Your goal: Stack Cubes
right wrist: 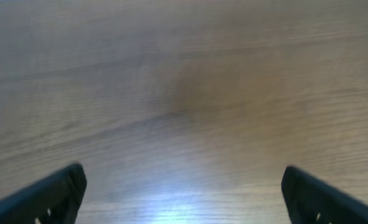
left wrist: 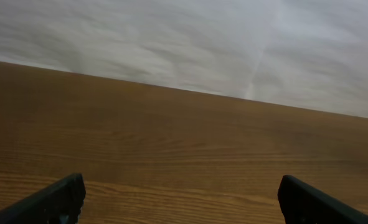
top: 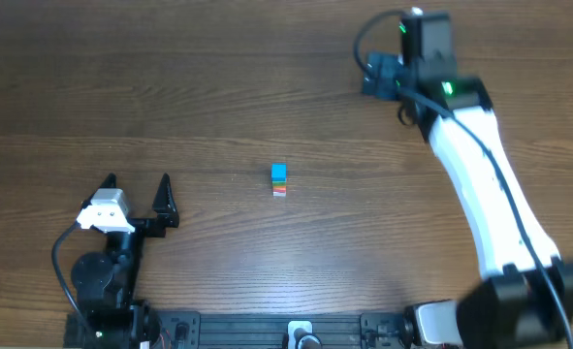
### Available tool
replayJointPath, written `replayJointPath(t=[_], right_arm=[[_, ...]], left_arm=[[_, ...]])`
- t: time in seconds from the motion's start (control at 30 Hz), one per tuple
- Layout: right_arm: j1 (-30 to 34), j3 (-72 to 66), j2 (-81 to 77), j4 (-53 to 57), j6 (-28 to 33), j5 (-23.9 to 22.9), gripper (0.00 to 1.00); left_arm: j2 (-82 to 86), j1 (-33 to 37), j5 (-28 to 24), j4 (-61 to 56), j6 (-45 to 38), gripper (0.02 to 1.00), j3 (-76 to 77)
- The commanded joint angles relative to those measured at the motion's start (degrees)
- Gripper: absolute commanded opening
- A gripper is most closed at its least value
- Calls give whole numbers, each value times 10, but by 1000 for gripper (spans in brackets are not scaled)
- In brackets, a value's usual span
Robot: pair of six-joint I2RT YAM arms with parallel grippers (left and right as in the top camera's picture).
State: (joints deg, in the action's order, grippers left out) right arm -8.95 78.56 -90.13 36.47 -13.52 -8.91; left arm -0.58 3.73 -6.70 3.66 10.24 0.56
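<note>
Left claw and right claw, both wide apart and empty, well clear of the cube stack.

Overhead camera down on table; left wrist camera low along it, right close above.

cube stack, lower layers indistinct
</note>
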Motion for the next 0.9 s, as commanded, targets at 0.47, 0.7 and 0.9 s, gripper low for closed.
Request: replayJointPath(t=[0.47,0.7,0.9], right_arm=[[47,-462,535,-209,122,28,993],[95,-577,708,-239,136,57,993],[94,-657,817,-264,151,66,991]], left_arm=[[4,3,-3,2,-9,1000,-2],[4,3,-3,2,-9,998,-2],[4,3,-3,2,-9,1000,-2]])
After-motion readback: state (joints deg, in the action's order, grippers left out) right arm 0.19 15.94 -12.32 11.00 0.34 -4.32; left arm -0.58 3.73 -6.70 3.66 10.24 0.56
